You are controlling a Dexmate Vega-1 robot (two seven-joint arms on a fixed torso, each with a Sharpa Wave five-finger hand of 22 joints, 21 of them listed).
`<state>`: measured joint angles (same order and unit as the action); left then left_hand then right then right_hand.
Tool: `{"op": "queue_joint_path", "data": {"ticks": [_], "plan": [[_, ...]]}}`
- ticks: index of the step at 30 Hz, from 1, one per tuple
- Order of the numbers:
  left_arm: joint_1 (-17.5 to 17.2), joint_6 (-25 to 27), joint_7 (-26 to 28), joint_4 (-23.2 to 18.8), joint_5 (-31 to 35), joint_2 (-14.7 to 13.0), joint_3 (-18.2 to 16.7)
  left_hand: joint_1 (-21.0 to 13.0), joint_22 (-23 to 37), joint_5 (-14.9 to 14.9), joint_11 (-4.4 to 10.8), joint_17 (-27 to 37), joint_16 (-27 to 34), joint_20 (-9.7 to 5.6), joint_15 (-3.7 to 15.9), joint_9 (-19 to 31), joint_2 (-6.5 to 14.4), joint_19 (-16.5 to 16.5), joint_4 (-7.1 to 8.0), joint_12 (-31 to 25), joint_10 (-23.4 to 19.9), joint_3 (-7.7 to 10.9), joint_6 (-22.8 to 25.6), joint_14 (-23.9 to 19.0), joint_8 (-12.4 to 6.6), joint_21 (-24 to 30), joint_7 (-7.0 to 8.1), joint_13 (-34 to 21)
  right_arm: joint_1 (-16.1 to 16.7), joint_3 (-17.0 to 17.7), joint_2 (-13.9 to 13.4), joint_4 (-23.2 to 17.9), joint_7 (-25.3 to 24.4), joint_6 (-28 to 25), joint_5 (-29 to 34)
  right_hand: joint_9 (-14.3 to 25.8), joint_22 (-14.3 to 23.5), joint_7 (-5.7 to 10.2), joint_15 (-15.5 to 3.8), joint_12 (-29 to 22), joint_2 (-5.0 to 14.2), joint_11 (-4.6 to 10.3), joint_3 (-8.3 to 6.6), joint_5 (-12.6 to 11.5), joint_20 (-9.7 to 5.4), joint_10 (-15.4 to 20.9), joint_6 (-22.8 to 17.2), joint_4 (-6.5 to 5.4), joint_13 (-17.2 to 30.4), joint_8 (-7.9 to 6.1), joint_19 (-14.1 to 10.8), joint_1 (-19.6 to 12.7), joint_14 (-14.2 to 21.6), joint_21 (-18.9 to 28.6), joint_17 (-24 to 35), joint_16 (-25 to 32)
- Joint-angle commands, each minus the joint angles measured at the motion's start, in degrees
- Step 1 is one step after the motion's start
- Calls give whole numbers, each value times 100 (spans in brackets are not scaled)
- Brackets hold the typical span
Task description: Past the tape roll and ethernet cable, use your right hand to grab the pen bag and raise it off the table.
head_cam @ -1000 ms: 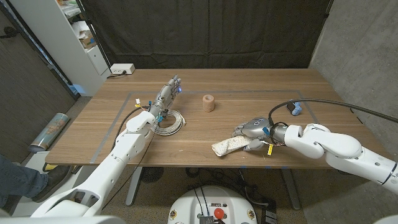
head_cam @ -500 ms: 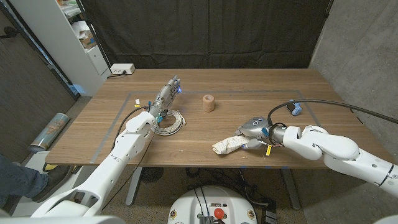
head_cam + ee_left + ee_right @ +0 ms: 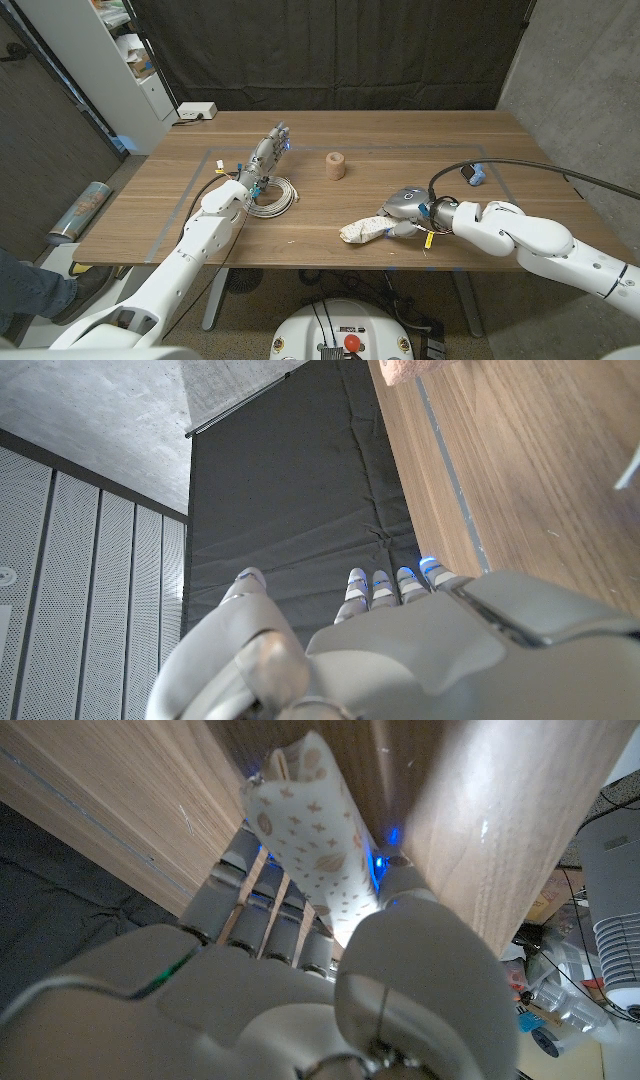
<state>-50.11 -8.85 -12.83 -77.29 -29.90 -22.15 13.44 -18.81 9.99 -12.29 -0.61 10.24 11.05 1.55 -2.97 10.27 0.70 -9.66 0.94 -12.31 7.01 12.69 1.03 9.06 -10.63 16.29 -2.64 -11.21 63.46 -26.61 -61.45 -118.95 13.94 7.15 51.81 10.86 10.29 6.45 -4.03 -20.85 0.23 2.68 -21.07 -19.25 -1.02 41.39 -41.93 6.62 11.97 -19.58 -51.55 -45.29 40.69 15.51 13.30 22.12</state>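
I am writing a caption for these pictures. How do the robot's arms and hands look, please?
Both arms have smooth white rounded shells. The left hand and the right hand are grey metal with jointed fingers, and small blue lights glow at the fingertips. Thin cables and yellow tags sit at the wrists. A black cable runs along the right arm.

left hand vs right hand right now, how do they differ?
The left hand holds nothing, fingers extended toward the table's far side; the right hand grips the white patterned fabric pen bag, fingers wrapped around it in the right wrist view. The left hand sits beside the coiled white ethernet cable; the right hand is near the front edge of the wooden table. Both are grey, with white arms.
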Motion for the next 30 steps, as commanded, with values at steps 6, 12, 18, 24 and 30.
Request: {"op": "queue_joint_path", "data": {"ticks": [6,12,18,24,30], "plan": [[41,-31,-80,62,-41,-12,-33,-34,30,-12,1,32,-10,32,-26,8,62,-433,-42,13,12,9,-19,39,-19,-27,17,-4,-105,-48,95,-24,-3,-27,11,8,28,90,-424,-54,157,61,-126,113,-61,362,-611,19,-5,-103,-158,-44,302,53,-7,37],[117,-42,-153,185,-45,12,-27,-33,30,-11,4,32,-12,34,-23,8,65,-431,-44,13,13,8,-17,45,-20,-35,14,-4,-154,-76,166,-3,-8,-54,23,4,30,90,-459,-68,229,99,-183,163,-86,508,-764,22,-12,-122,-197,-74,458,60,-2,58],[234,-1,-211,283,-9,6,-13,-31,30,-11,0,32,-12,35,-24,8,67,-432,-46,12,10,6,-15,44,-21,-45,13,-4,-243,-121,253,48,2,-62,22,1,31,66,-468,-74,265,127,-215,205,-107,602,-832,24,-16,-122,-215,-87,524,63,-1,54],[363,-17,-282,416,19,47,6,-29,31,-10,13,32,-12,29,-18,8,70,-420,-49,12,10,3,-16,44,-20,-53,13,-4,-254,-116,311,64,-48,-137,-4,-1,32,59,-495,-63,294,158,-246,248,-126,653,-895,28,-20,-119,-221,-99,559,61,-1,35],[457,-54,-331,505,41,92,16,-27,31,-9,6,32,-12,30,-14,8,73,-417,-52,11,8,1,-16,45,-20,-63,8,-5,-225,-70,291,13,-83,-216,-17,-2,32,37,-489,-63,325,154,-288,276,-131,715,-955,52,-23,-122,-224,-142,618,59,-5,30]]}}
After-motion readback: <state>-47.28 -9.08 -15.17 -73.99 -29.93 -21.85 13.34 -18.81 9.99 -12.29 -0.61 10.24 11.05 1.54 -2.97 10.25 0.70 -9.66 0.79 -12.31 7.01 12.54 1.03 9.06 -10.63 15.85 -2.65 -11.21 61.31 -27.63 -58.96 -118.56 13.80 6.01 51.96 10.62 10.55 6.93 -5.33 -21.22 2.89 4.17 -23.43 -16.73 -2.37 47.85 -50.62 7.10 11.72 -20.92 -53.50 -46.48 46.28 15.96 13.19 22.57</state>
